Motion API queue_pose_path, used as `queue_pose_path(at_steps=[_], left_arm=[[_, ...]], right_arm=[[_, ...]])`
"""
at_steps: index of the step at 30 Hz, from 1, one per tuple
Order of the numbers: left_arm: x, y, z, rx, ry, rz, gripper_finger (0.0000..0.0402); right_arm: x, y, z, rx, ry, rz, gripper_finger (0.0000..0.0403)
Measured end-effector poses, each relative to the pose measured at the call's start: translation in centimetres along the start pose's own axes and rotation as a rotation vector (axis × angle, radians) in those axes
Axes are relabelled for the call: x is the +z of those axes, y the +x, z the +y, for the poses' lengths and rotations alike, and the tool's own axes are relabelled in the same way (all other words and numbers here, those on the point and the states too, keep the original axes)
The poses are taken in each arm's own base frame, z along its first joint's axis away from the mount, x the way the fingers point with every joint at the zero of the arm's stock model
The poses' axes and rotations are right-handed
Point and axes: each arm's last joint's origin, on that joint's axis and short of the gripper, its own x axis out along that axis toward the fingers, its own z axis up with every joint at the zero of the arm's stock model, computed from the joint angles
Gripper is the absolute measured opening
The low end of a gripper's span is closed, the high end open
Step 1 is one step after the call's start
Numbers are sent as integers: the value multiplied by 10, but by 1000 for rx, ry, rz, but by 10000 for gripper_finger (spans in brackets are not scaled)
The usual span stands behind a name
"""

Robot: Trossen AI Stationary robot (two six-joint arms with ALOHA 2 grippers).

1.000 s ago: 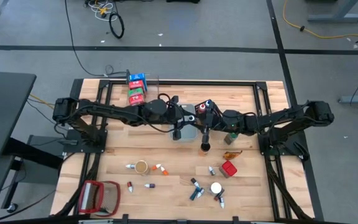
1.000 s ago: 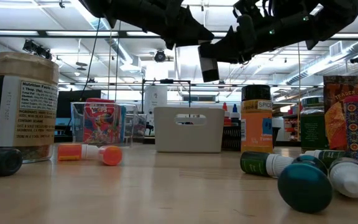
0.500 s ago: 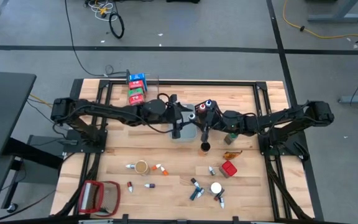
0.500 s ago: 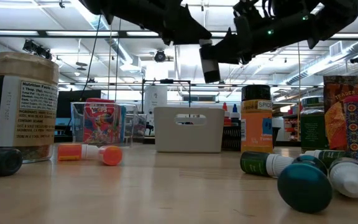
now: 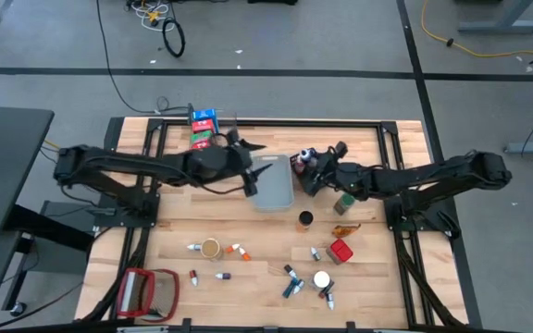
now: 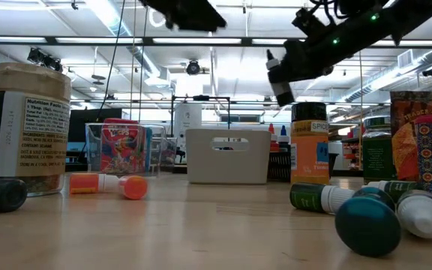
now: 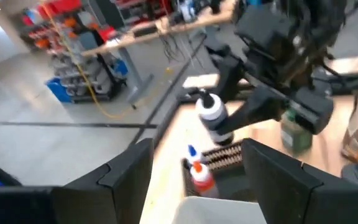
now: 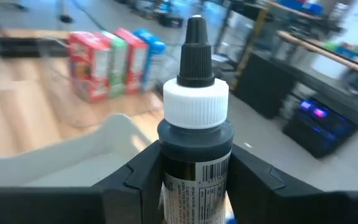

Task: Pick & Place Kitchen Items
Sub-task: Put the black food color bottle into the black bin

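Note:
My right gripper (image 5: 309, 172) is shut on a small dark bottle (image 8: 195, 134) with a white cap and a black nozzle. It holds the bottle in the air beside the grey bin (image 5: 273, 185), over the table's far half. My left gripper (image 5: 251, 167) stands open and holds nothing, high over the bin's left side; its view shows the bottle (image 7: 213, 116) ahead of it. More kitchen items lie on the near half: a jar (image 5: 211, 248), a red carton (image 5: 340, 251) and small bottles (image 5: 291, 280). Coloured cartons (image 5: 203, 130) stand at the far left. My right gripper pinches the bottle's dark body (image 8: 191, 171) just below the white cap, between its two fingers (image 8: 135, 177). The cap and nozzle stick out past the fingertips. The bottle is lifted clear of everything and tilted in the low view, cap end (image 6: 273, 62) higher.
Two little bottles (image 7: 199, 175) stand in a dark bin just right of the grey one. An orange-labelled jar (image 5: 303, 219) and a green jar (image 5: 344, 202) stand under the right arm. A red-framed flat object (image 5: 148, 290) lies at the near left corner.
My left gripper has opened and let go of the bottle, then drawn back toward the table's left edge and risen. My right gripper has kept the bottle, turned it sideways, and carried it a little toward the far edge.

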Motion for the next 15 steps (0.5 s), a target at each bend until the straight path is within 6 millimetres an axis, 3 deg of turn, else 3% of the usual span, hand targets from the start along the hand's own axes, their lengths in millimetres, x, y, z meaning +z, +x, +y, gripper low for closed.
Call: queue_pose_path(at_steps=[6,11,15], left_arm=[[22,-41,26,51,-17,-78,252],[24,-61,37,45,23,-58,252],[23,-62,40,52,27,-48,252]], right_arm=[[-11,-11,-6,-25,58,74,155],[-52,-9,-8,-33,158,36,155],[-78,-8,-16,-63,233,-32,155]])
